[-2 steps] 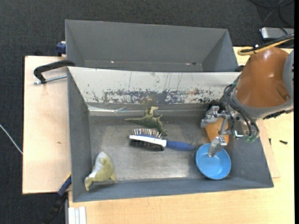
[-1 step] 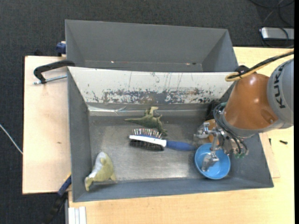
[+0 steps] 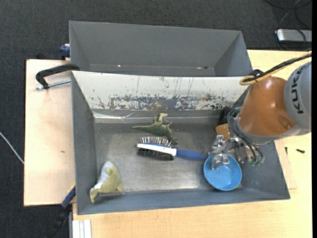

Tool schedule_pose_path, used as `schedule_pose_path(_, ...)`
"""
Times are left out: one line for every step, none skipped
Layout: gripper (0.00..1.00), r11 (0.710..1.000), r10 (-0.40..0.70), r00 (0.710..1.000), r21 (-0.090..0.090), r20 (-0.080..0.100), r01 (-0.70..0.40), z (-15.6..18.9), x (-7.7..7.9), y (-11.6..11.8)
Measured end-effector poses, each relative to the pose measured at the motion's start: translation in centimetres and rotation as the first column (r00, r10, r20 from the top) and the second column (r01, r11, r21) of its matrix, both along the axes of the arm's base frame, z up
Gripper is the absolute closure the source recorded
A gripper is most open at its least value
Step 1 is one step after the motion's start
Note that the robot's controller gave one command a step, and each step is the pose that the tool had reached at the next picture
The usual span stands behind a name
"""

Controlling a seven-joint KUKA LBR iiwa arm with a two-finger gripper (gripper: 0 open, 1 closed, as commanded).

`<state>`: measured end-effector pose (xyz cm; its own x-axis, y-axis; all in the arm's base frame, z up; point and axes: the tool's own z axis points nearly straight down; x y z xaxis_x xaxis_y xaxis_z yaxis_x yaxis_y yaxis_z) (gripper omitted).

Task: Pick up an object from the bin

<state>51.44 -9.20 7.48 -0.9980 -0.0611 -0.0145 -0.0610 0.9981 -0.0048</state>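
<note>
Gripper: the metal gripper (image 3: 224,153) sits low at the lower right of the frame, directly over the far rim of a round blue plastic bowl (image 3: 223,178).
Bowl: rests on the floor of the grey metal bin (image 3: 83,133), in its lower-right corner.
Grip: open or closed – cannot tell.
Nearby: a white-bristled, blue-handled brush (image 3: 156,148) just left of the bowl; a green toy dinosaur (image 3: 159,126) above the brush.
Progress: likely early – nothing is lifted; closing and raising remain.

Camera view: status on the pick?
Arm low over blue bowl, front right corner of bin. Bowl sits on the floor. Blue-handled brush ends at bowl's left rim; green dinosaur farther back.
</note>
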Motion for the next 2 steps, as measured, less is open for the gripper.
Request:
schedule_pose_path(1.0, 0.995, 0.104, 0.995, 0.0, -0.001, -0.104, 10.1, 0.3, -0.4)
schedule_pose_path(1.0, 0.994, 0.106, 0.994, 0.001, -0.002, -0.106, 16.5, 0.0, -0.6)
